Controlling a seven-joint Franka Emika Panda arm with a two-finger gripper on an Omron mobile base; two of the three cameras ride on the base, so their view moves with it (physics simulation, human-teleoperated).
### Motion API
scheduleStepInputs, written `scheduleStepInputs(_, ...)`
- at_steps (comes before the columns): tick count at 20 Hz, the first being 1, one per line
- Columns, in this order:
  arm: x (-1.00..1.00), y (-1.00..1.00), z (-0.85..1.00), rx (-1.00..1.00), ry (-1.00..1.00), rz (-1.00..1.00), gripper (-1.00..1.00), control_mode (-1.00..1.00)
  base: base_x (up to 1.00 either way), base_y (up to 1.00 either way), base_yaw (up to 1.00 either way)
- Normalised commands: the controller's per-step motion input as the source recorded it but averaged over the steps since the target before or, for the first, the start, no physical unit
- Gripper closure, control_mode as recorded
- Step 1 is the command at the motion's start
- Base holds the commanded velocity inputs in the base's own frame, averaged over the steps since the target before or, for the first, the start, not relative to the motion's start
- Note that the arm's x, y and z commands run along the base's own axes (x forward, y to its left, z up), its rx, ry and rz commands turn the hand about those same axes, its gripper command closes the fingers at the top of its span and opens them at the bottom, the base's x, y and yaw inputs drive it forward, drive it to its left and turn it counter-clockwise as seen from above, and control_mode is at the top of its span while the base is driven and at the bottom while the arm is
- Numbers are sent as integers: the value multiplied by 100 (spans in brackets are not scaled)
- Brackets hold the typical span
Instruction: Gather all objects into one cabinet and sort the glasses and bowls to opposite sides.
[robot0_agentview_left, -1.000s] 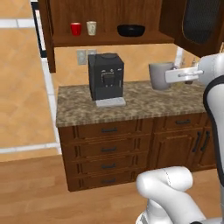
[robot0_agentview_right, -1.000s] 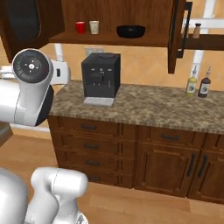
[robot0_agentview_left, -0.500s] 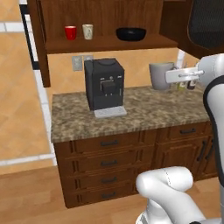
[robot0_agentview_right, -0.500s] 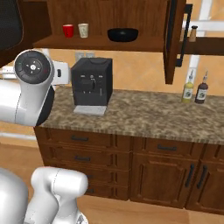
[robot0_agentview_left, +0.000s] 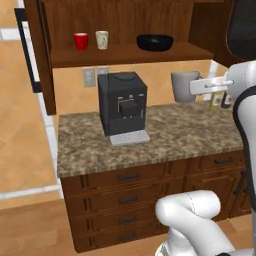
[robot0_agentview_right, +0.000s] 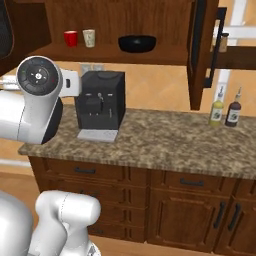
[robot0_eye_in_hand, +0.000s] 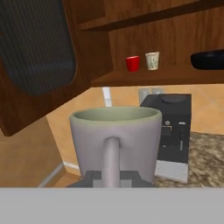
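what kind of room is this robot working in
Most likely a home kitchen, rendered in simulation. A black coffee machine stands on a speckled granite counter over dark wood drawers, and an open wall cabinet above holds a red cup, a cream mug and a black bowl.

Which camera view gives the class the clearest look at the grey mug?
The hand view: the grey mug sits close up, showing its rim, pale inside and handle, which the claw grips. The left base view shows it small and side-on, held above the counter. In the right base view the arm covers it.
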Motion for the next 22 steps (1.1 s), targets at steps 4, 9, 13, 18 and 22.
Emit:
scheduleStepInputs(4, 0, 0, 0, 0, 0, 0, 100, 100, 41, 0, 0)
scheduleStepInputs(9, 0, 0, 0, 0, 0, 0, 100, 100, 44, 0, 0)
scheduleStepInputs(13, 0, 0, 0, 0, 0, 0, 100, 100, 44, 0, 0)
scheduleStepInputs(18, 0, 0, 0, 0, 0, 0, 100, 100, 42, 2, 0)
scheduleStepInputs(22, 0, 0, 0, 0, 0, 0, 100, 100, 41, 2, 0)
